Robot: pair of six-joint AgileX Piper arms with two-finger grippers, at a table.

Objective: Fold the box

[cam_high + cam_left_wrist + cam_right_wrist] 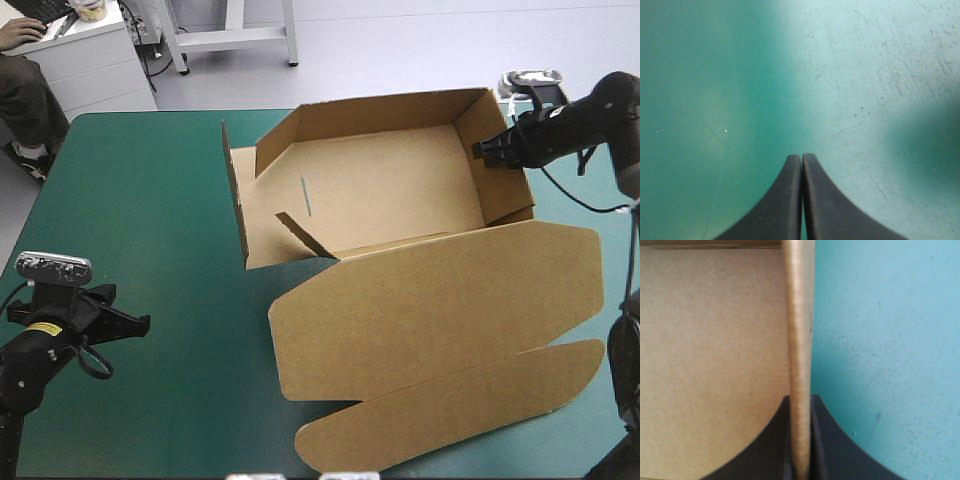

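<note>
The brown box [390, 190] stands as an open tray near the table's far edge, its back and right walls raised and its left wall leaning outward. Its wide lid [440, 300] lies flat toward the front, with a long flap [460, 405] beyond it. My right gripper [487, 150] is shut on the top edge of the box's right wall [800, 340], one finger inside the tray and one outside. My left gripper [142, 322] hovers over bare teal-green cover at the front left, far from the box; its fingers [790, 200] meet in a point with nothing held.
The teal-green table [140, 200] shows bare cover on its whole left side. The lid's flap reaches close to the table's front edge. A person's arm rests at a white desk beyond the far left corner, away from the table.
</note>
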